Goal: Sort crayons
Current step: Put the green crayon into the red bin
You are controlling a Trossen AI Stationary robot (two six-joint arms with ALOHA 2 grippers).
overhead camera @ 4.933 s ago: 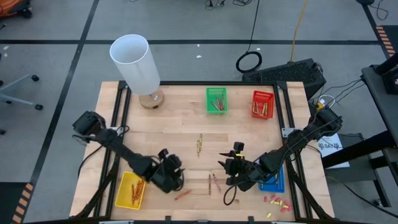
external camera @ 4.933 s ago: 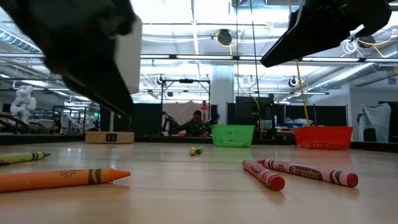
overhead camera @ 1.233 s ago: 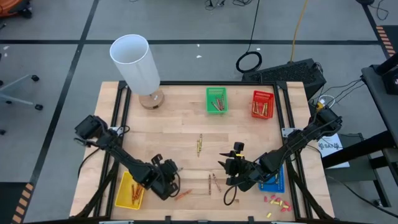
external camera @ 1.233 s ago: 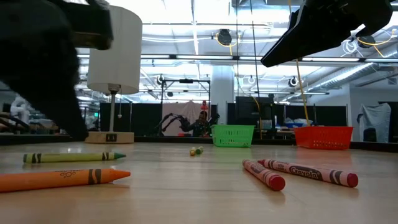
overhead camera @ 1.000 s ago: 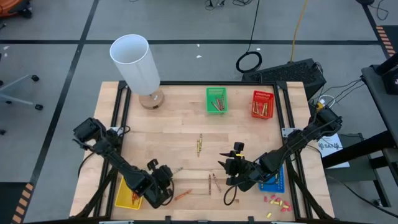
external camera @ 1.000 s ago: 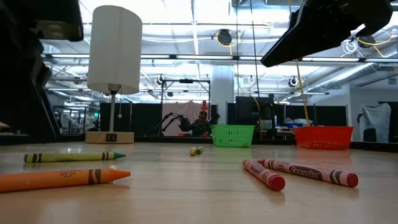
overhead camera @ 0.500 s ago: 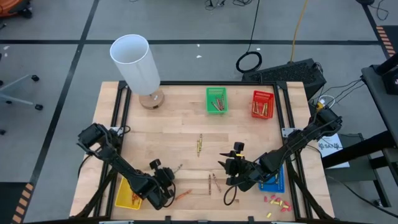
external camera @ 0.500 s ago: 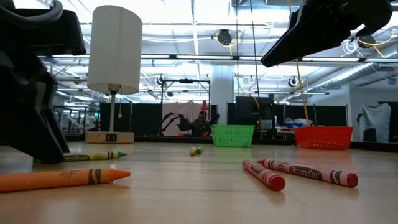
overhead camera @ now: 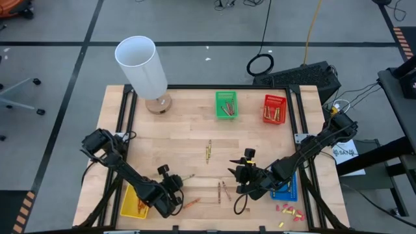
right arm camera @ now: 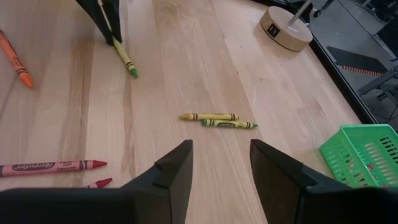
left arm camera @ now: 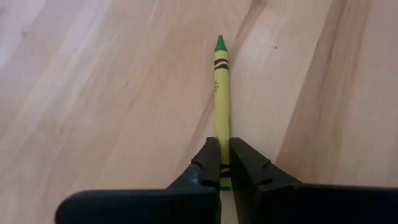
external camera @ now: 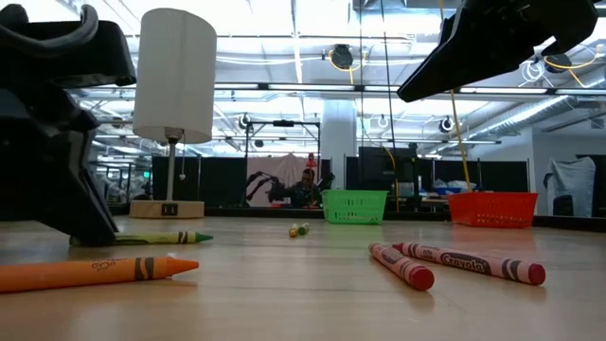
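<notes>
A wooden worktop (overhead camera: pixel 188 136) was seen from above with a white lamp (overhead camera: pixel 142 68) at its far left corner; a green basket (overhead camera: pixel 226 104) and a red basket (overhead camera: pixel 275 108) were set along the far edge, a yellow basket (overhead camera: pixel 133 201) at the near left and a blue basket (overhead camera: pixel 286 188) at the near right, partly hidden by the right arm. The left pincer (left arm camera: pixel 224 163) was lowered to the worktop just beside the yellow basket and was closed narrowly on the butt end of a yellow-green crayon (left arm camera: pixel 221 93), which lay flat on the wood; the right pincer (right arm camera: pixel 221 163) was held wide above the worktop near the blue basket, with nothing between its fingers. An orange crayon (external camera: pixel 95 273) lay near the left pincer; two red crayons (external camera: pixel 445 262) lay side by side between the arms; a pair of olive-yellow crayons (right arm camera: pixel 217 120) lay mid-worktop.
</notes>
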